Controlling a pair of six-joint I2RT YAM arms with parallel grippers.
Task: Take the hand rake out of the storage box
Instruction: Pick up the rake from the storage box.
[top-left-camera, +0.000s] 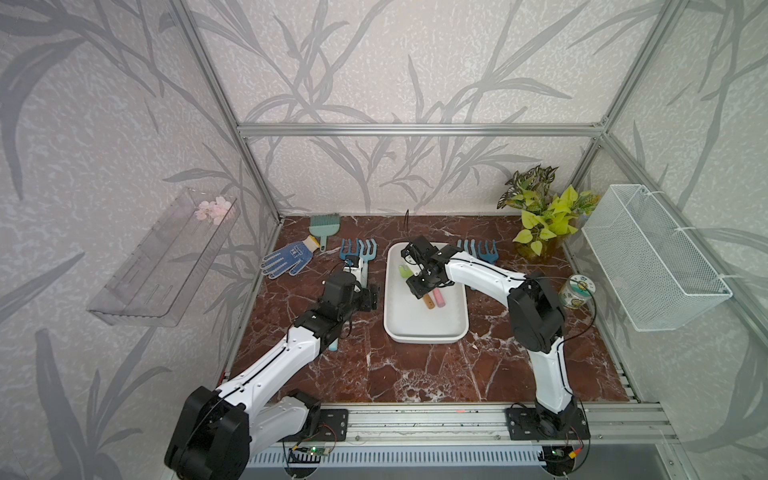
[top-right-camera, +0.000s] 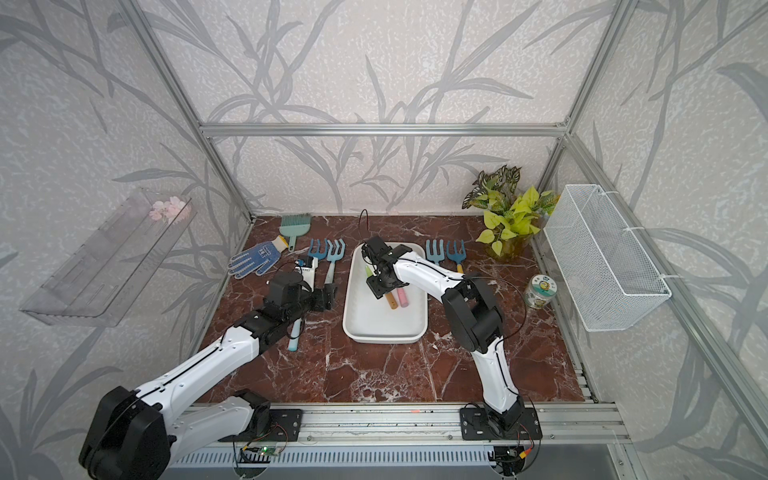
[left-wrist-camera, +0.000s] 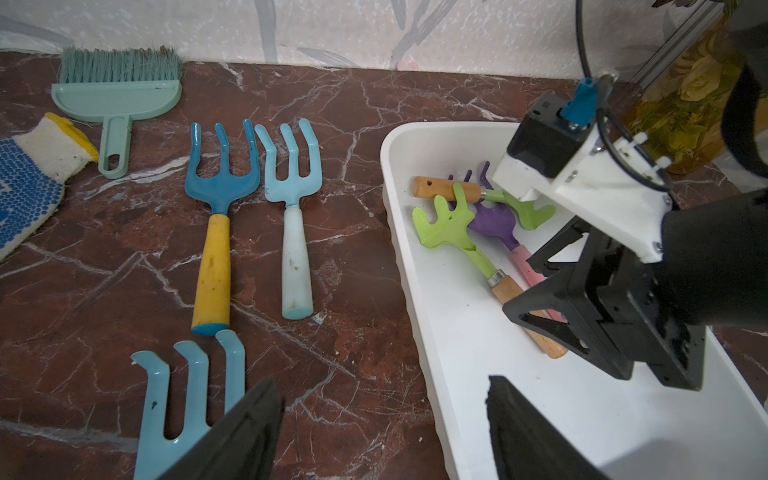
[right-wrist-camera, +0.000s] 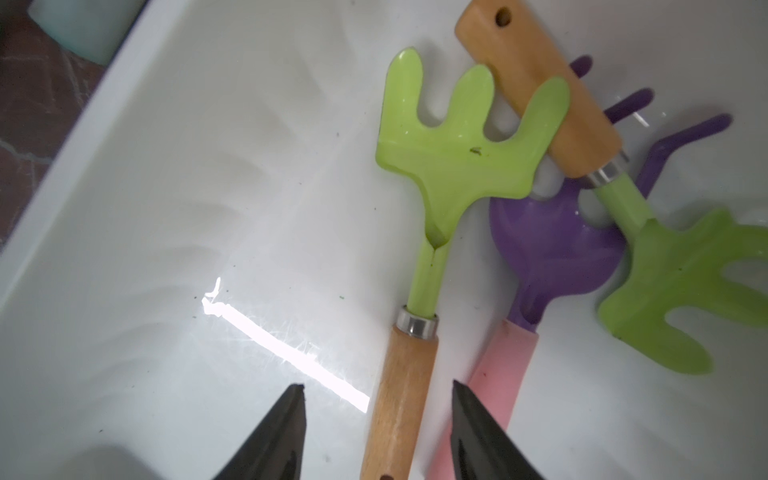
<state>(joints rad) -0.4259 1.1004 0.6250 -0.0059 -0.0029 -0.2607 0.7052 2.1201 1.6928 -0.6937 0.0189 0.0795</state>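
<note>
One green hand rake in storage box, frame centre, right end effector open astride its handle for lifting.

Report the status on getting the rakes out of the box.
Not done yet: blue rakes lie on the table outside the storage box. In hand: the right gripper's open jaws straddle the wooden handle of a green rake, not yet closed. Left: it, a second green rake and the purple rake are in the box.
</note>
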